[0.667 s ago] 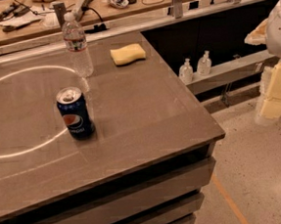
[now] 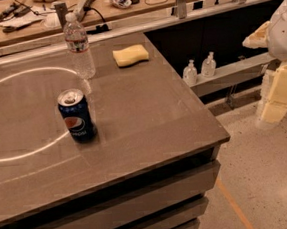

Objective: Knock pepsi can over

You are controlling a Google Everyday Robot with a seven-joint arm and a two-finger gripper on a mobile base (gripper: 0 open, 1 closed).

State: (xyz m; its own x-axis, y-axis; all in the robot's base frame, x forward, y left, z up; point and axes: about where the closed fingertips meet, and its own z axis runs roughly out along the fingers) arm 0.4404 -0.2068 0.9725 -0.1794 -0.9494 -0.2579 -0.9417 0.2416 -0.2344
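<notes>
The pepsi can [image 2: 76, 115] stands upright on the grey-brown table [image 2: 149, 121], left of its middle, with its logo facing me and its silver top showing. My gripper [image 2: 277, 94] hangs at the far right of the view, off the table's right edge and over the floor. It is well apart from the can and touches nothing.
A clear plastic water bottle [image 2: 79, 47] stands behind the can. A yellow sponge [image 2: 130, 55] lies at the table's back right. Two small pump bottles [image 2: 199, 69] sit on a low shelf beyond the right edge. A cluttered workbench [image 2: 34, 15] runs along the back.
</notes>
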